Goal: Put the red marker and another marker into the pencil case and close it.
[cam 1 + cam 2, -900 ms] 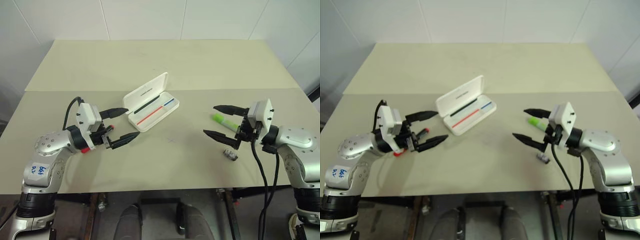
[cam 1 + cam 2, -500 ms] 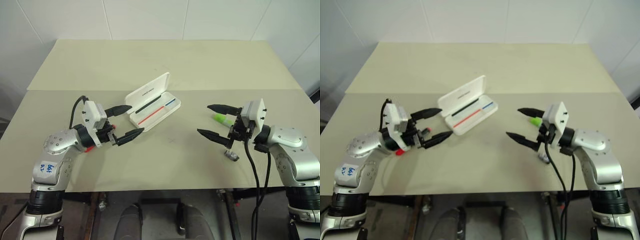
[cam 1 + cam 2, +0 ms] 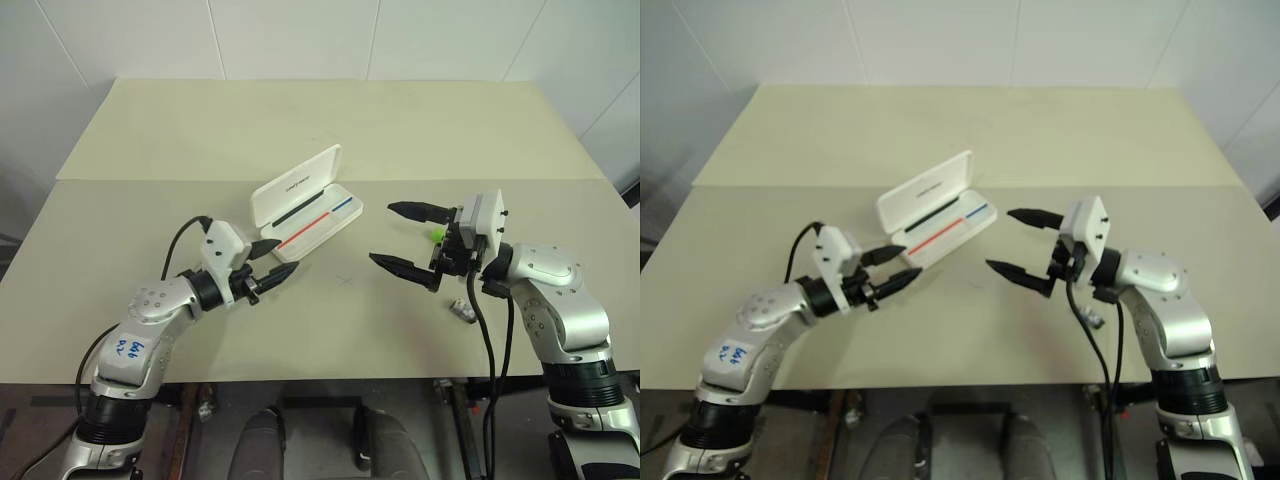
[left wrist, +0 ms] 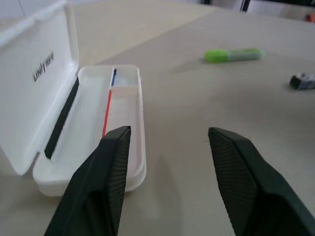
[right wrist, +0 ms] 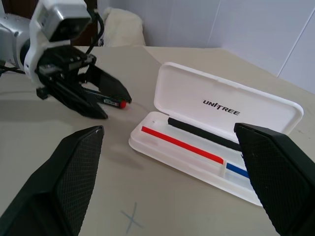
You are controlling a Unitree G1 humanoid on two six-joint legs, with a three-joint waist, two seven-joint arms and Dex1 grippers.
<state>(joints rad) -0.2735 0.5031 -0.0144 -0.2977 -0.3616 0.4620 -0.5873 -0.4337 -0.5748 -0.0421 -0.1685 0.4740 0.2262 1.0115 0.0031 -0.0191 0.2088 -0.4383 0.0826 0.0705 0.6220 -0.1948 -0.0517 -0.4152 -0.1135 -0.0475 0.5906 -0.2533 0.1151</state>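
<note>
The pencil case [image 3: 318, 214] lies open mid-table, its lid [image 3: 294, 184] raised at the back, with thin red, blue and black lines inside. My left gripper [image 3: 271, 259] is open and empty just off the case's near-left end. In the right wrist view the red marker [image 5: 119, 103] lies on the table behind the left gripper's fingers [image 5: 101, 88], only its red tip and a dark stretch showing. The lime-green highlighter [image 4: 232, 54] lies to the right; my right gripper [image 3: 384, 234] stands wide open between it and the case, holding nothing.
A small grey metallic object [image 3: 461, 310] lies near the front right, under my right forearm. The beige table [image 3: 330, 120] stretches bare behind the case, with a seam across it. White walls stand beyond the far edge.
Both arms have swung inward toward the case. My left gripper moved right, off the red marker, up to the case's end. My right gripper moved left, away from the highlighter.
</note>
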